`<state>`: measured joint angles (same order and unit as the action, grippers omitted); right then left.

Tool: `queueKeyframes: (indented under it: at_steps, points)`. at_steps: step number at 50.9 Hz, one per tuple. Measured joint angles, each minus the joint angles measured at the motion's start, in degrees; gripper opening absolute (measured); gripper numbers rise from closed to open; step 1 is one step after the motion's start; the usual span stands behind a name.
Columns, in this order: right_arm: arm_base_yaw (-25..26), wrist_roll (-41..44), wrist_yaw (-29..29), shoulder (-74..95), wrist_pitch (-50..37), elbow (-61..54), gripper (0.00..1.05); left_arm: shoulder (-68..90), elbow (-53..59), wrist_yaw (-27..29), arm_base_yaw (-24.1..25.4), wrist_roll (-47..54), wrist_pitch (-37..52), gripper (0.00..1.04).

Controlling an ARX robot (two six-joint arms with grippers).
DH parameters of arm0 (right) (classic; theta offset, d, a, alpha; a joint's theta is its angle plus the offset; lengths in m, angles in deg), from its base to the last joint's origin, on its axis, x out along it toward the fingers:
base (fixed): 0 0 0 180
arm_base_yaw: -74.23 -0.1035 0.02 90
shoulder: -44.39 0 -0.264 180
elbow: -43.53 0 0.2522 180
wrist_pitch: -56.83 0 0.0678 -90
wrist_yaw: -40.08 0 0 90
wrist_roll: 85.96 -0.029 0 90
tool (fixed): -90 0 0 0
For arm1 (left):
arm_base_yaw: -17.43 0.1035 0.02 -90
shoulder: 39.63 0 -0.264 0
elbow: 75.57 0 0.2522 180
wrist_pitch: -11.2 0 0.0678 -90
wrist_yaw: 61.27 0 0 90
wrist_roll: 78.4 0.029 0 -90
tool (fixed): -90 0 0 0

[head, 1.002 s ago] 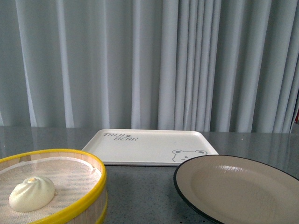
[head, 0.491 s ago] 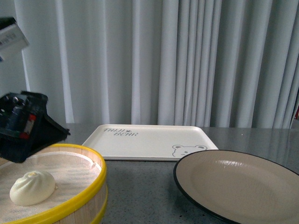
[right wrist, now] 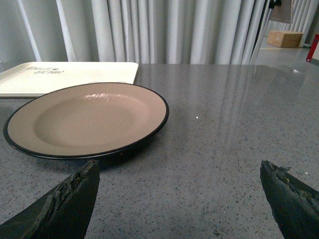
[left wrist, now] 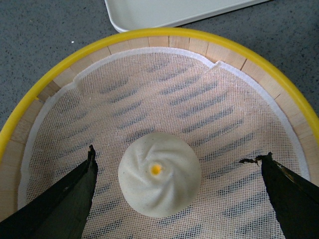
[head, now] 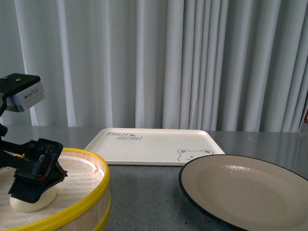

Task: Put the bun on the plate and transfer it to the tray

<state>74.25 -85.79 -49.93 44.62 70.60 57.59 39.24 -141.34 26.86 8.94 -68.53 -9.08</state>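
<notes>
your left claw (left wrist: pixel 177 155) is spread wide inside the round yellow-rimmed wooden steamer basket (left wrist: pixel 164 36). one dark finger stands on each side of the small cream-white pleated bun (left wrist: pixel 159 174), and neither touches it. the bun sits on the white mesh liner (left wrist: pixel 164 94), roughly midway between the fingers.

for a clean pick, i would centre the claw on the yellow dot at the bun's twist and lower it until the tips flank the widest part, just above the mesh. then close gently. the bun looks soft and would likely dent if squeezed hard. watch that the tips do not snag the liner.

the basket wall stands not far outside each finger, so there is little room sideways. lift straight up past the yellow rim before swinging.

the wide beige-brown plate with the thin black rim (head: pixel 250 192) lies off to the claw's side, toward the other arm. bare grey table (head: pixel 144 192) runs between the basket and the plate. the flat cream-white rectangular tray with the bear face (head: pixel 154 147) lies beyond the claw, with nothing on it.

your right claw (right wrist: pixel 179 167) is also spread and holds nothing. it hovers low over the table with the plate just ahead of it.
</notes>
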Motion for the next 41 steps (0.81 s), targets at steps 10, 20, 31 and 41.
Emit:
queueKeyframes:
  at_steps: [10,20,31,41]
  points:
    - [0.0,0.0,0.0,0.0,0.0,0.0,0.96,2.1,-0.2,0.3,0.2,-1.2,0.1,0.98]
    - [0.0,0.0,0.0,0.0,0.0,0.0,0.96,3.8,-0.9,-0.3,0.7,-3.0,0.3,0.98]
    - [0.0,0.0,0.0,0.0,0.0,0.0,0.96,6.2,-1.6,0.3,1.3,-4.1,1.1,0.98]
    - [0.0,0.0,0.0,0.0,0.0,0.0,0.96,7.1,-1.6,0.7,1.6,-3.9,1.9,0.95]
